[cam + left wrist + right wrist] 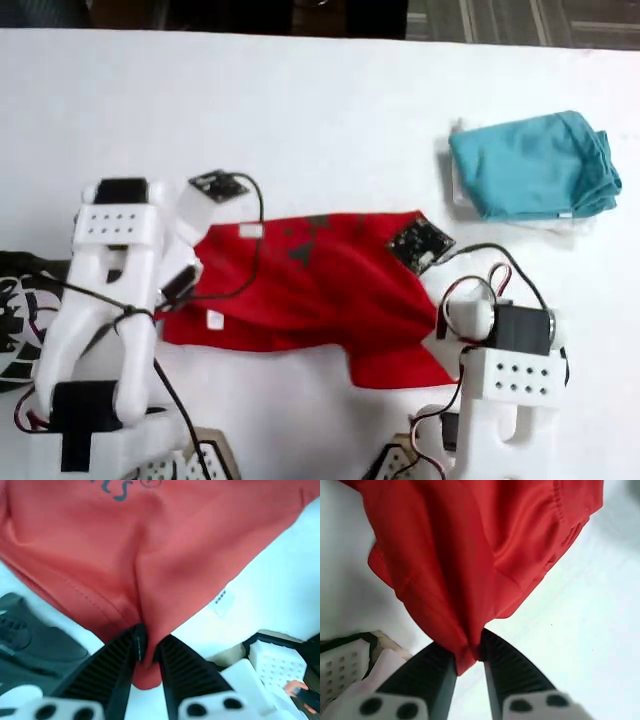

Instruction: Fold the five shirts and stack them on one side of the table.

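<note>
A red shirt (310,285) lies spread across the middle of the white table (300,110), its near edge bunched. At the shirt's left edge, my left gripper (180,287) is shut on a pinch of red fabric; the left wrist view shows the red shirt (165,545) clamped in a fold at the left gripper (147,652). My right gripper (441,335) is shut on the shirt's right edge, and the right wrist view has the red shirt (470,555) gathered into the right gripper (469,655). A folded teal shirt (535,165) rests at the back right.
The teal shirt sits on a folded white piece (455,190). Both arm bases and loose cables (20,320) crowd the table's near edge. Bare white tabletop stretches along the back.
</note>
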